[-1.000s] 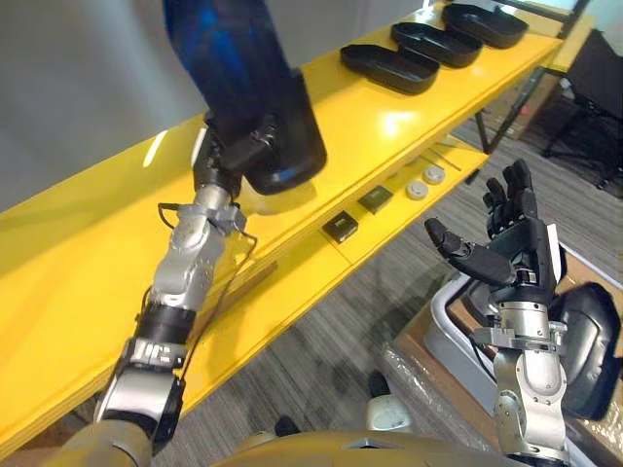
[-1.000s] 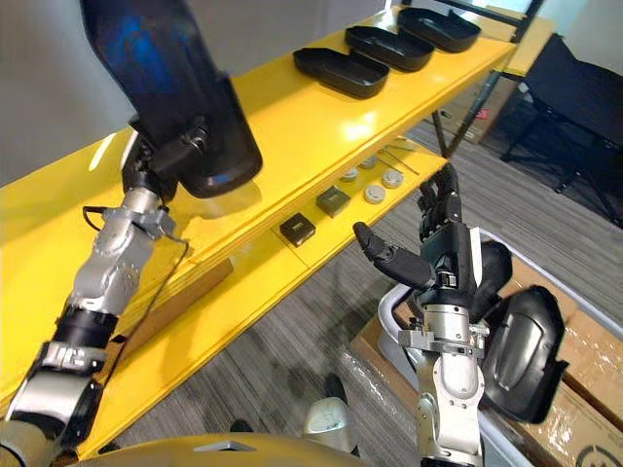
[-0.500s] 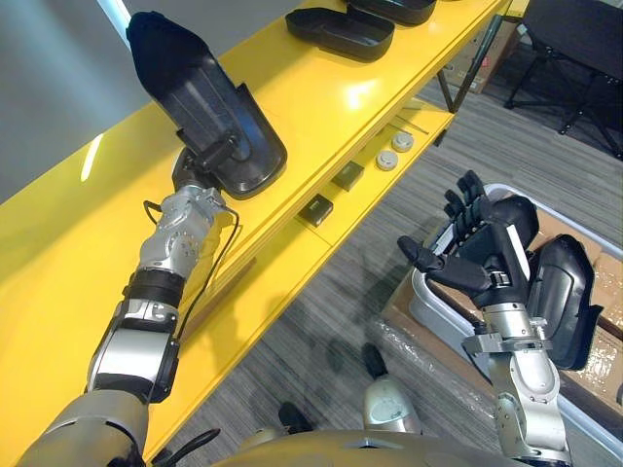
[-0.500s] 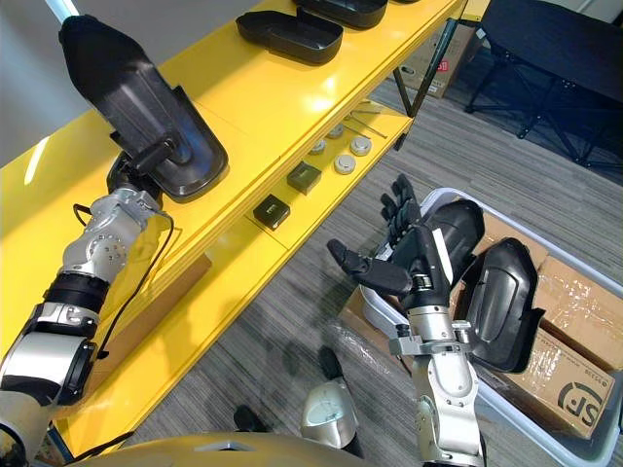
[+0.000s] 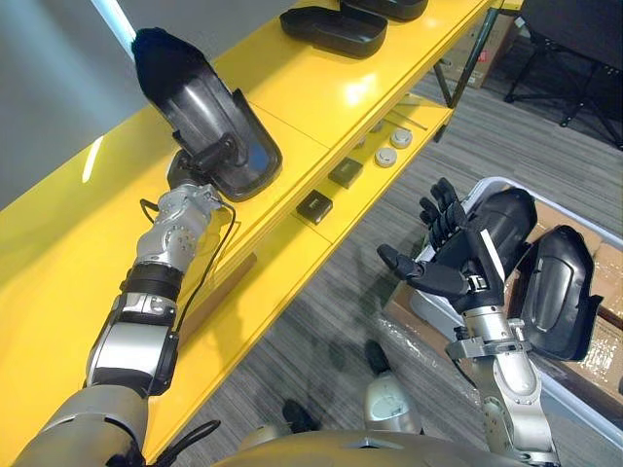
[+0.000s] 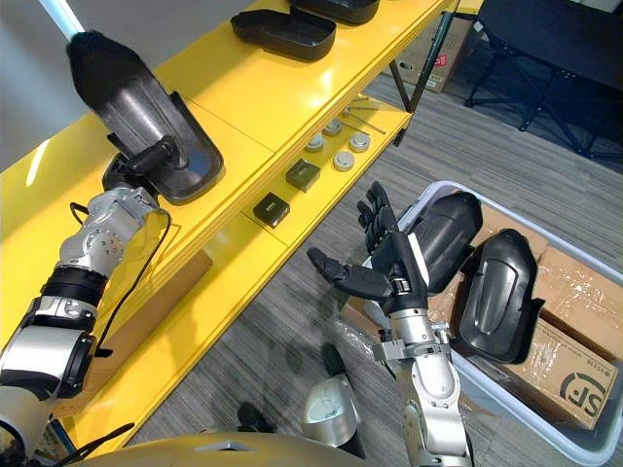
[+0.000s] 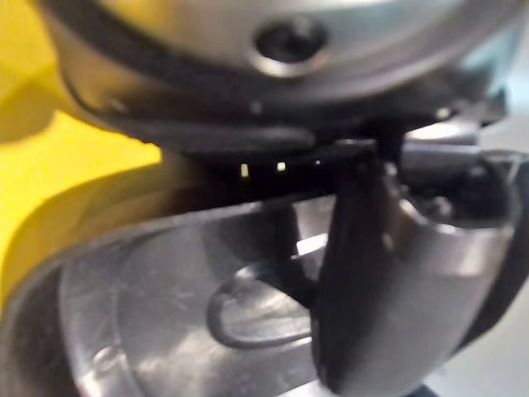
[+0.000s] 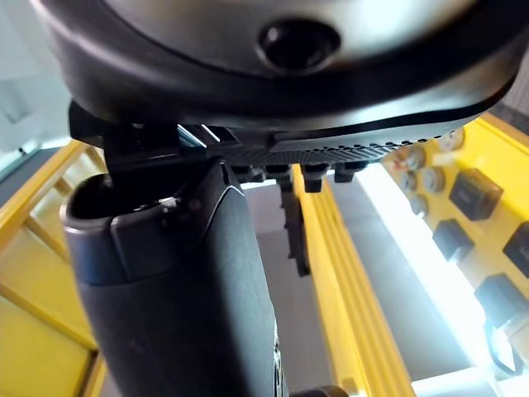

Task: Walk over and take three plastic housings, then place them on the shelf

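The yellow shelf top (image 5: pixel 331 97) has a wide bare patch between the black housing (image 5: pixel 209 122), gripped by the left hand (image 5: pixel 192 175), and the other housings (image 5: pixel 336 29) farther along. The near end of the top is bare too. The lower board (image 5: pixel 282 258) has little room above it, and small dark boxes (image 5: pixel 313 206) and round discs (image 5: pixel 387 158) sit there. The right hand (image 5: pixel 458 263), fingers spread, hangs over grey floor (image 5: pixel 321 302) beside the bin (image 6: pixel 574 241), where two housings (image 6: pixel 496 292) stand close together.

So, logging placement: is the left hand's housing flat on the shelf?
Tilted: the left hand holds the housing with its far end raised off the shelf.
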You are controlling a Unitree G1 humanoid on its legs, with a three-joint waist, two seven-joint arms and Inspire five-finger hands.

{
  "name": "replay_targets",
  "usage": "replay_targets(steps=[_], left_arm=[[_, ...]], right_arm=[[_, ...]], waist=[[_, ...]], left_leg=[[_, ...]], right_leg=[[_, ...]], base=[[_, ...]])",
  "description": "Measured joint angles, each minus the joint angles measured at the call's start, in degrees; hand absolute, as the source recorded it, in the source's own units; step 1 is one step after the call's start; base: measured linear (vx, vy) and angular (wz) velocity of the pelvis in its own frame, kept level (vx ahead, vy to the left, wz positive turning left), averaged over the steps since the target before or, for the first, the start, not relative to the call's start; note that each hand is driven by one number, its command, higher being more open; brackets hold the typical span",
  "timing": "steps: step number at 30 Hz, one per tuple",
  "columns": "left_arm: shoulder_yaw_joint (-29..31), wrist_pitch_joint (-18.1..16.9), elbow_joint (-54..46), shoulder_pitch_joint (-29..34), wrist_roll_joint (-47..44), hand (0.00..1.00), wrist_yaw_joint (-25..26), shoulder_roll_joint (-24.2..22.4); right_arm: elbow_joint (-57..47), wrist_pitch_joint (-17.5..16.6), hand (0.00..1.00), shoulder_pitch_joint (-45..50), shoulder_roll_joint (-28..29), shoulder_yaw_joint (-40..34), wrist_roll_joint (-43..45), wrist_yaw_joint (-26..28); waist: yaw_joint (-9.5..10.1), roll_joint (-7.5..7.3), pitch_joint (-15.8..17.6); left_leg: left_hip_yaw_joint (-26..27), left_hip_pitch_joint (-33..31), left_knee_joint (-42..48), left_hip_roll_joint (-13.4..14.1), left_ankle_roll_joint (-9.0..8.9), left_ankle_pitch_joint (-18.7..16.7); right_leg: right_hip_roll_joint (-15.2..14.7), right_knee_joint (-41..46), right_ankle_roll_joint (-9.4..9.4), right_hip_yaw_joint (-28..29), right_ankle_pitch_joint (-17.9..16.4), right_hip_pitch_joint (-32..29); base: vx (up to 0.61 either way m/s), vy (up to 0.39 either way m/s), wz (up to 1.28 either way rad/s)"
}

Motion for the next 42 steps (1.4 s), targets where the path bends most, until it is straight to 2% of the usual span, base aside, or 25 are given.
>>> replay_targets(steps=[3,7,13,15,20,21,26,31,34,36,42], left_arm=[[-0.14,-0.03,0.01,-1.18,0.01,1.0,1.07,0.0],[-0.11,-0.29,-0.27,-4.46,0.16,1.0,4.66,0.16],[0.19,-3.26,-0.87,-8.75,-0.07,1.0,11.03,1.26],[0.62,-5.31,-1.1,-9.63,-0.11,1.0,13.4,1.25],[0.69,-8.13,-1.13,-10.74,-0.2,1.0,20.38,1.2],[0.78,-8.71,-0.98,-10.84,-0.19,1.0,21.69,1.2],[1.74,-8.48,-0.88,-11.01,0.54,1.0,22.44,1.16],[2.01,-2.37,-0.51,-11.0,12.02,1.0,23.74,1.14],[2.18,3.39,0.16,-11.11,20.53,1.0,23.83,1.26],[2.1,8.57,0.92,-12.76,24.83,1.0,22.21,1.88],[1.85,14.64,3.73,-15.48,32.31,1.0,18.06,3.56]], right_arm=[[0.0,0.0,1.0,-0.03,-0.03,1.06,0.02,-0.89],[-0.09,0.01,1.0,-1.05,-0.05,1.61,0.12,-1.23],[-0.16,0.03,1.0,-1.84,-0.07,3.78,0.28,-2.29],[-0.17,0.02,1.0,-2.02,-0.07,5.24,0.58,-3.0],[-0.17,0.0,1.0,-1.99,0.0,8.31,1.24,-4.23],[-0.17,-0.02,1.0,-1.96,0.0,8.79,1.25,-4.73],[-0.18,-0.02,1.0,-1.73,0.01,9.84,1.26,-6.22],[-0.35,-0.02,1.0,-1.64,0.03,10.41,1.28,-6.07],[-2.66,-0.01,1.0,-0.57,0.01,11.48,1.31,-5.95],[-4.04,0.0,1.0,-0.59,0.01,12.47,1.42,-5.89],[-4.11,0.43,1.0,-0.54,0.06,14.79,1.85,-5.96]], waist=[[-0.03,-0.16,0.39],[0.0,-0.22,2.97],[-0.34,-0.14,5.82],[-0.6,-0.25,6.93],[-1.47,-0.39,7.34],[-1.68,-0.41,7.35],[-1.73,-0.42,7.37],[-1.55,-0.42,7.37],[-1.2,-0.42,7.36],[-1.02,-0.41,7.34],[-0.52,-0.3,7.16]], left_leg=[[0.0,-0.51,0.26,0.08,0.01,0.0],[-0.01,-1.98,2.38,0.69,0.06,-0.82],[-0.05,-5.15,4.26,1.2,0.22,-1.0],[-0.14,-5.8,4.99,1.51,0.38,-1.12],[-0.27,-6.67,5.41,1.91,0.37,-1.23],[-0.27,-6.67,5.39,1.96,0.37,-1.23],[-0.66,-6.53,5.35,2.22,0.35,-1.22],[-1.32,-5.35,5.05,2.09,0.34,-1.21],[-2.08,-4.47,4.85,1.95,0.34,-1.21],[-2.54,-4.34,4.86,1.94,0.29,-1.18],[-2.6,-4.17,4.86,2.01,0.23,-1.12]], right_leg=[[0.01,0.02,-0.08,-0.04,0.15,-0.41],[0.11,0.22,-0.29,-0.05,0.31,-1.15],[0.2,0.89,-0.22,0.13,1.03,-3.74],[0.33,0.87,-0.11,0.14,1.27,-3.92],[0.69,0.88,-0.09,0.2,1.43,-4.62],[0.75,0.88,0.38,0.22,1.73,-4.64],[1.07,0.86,0.45,0.1,1.79,-4.37],[1.0,0.51,0.44,-0.38,1.78,-2.77],[0.85,-0.1,0.42,-1.17,1.77,-1.31],[0.85,-0.18,0.38,-1.59,1.75,-0.83],[0.93,-0.17,0.37,-1.59,1.75,-0.63]], base=[[-0.04,-0.042,0.01],[-0.07,-0.036,0.0],[-0.05,-0.037,0.0],[-0.04,-0.035,0.0],[-0.04,-0.041,-0.01],[-0.01,-0.031,-0.03],[-0.01,-0.019,0.02],[-0.02,-0.018,0.04],[-0.04,-0.019,0.1],[-0.05,-0.024,0.08],[-0.04,-0.026,0.01]])
